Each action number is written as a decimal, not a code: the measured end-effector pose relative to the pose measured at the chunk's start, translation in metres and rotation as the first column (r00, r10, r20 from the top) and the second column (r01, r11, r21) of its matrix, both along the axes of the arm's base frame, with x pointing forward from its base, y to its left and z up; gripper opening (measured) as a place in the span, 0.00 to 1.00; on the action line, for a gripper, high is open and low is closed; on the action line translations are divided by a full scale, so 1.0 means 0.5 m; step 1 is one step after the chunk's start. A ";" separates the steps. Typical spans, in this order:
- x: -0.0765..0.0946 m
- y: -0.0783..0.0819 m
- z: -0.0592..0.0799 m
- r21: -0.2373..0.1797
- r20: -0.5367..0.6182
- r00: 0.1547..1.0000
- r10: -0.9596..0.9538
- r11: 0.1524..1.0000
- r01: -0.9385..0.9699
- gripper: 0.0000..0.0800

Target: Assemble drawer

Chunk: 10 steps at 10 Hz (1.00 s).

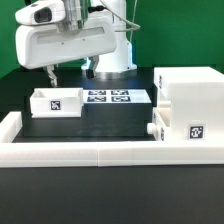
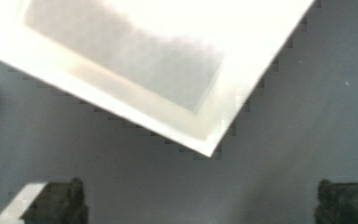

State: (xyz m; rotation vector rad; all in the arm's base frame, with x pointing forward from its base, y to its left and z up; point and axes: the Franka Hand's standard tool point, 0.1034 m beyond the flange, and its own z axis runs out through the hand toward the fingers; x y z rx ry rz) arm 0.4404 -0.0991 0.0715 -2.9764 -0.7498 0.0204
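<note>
Drawer box (image 1: 55,102) lies below, slightly ahead of the gripper (image 1: 67,72); its fingers (image 2: 55,200) are spread wide and hold nothing. Best to centre them astride one wall, descend straight, then close. The cabinet (image 1: 190,105) stands well apart.

Gleams glossy white along the rounded arm (image 1: 113,50); carries a blocky white gripper (image 1: 68,72) housing; ends in two dark fingers (image 2: 55,201).

White drawer box (image 1: 42,104), black-patterned white marker board (image 1: 108,97).
</note>
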 end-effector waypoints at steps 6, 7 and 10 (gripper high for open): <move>0.023 0.033 -0.011 -0.032 0.025 0.950 -0.312 0.949 0.312 0.81; 0.050 0.077 -0.042 -0.027 0.041 0.942 -0.332 0.943 0.333 0.81; 0.006 0.067 -0.063 -0.040 0.032 0.948 -0.318 0.947 0.319 0.81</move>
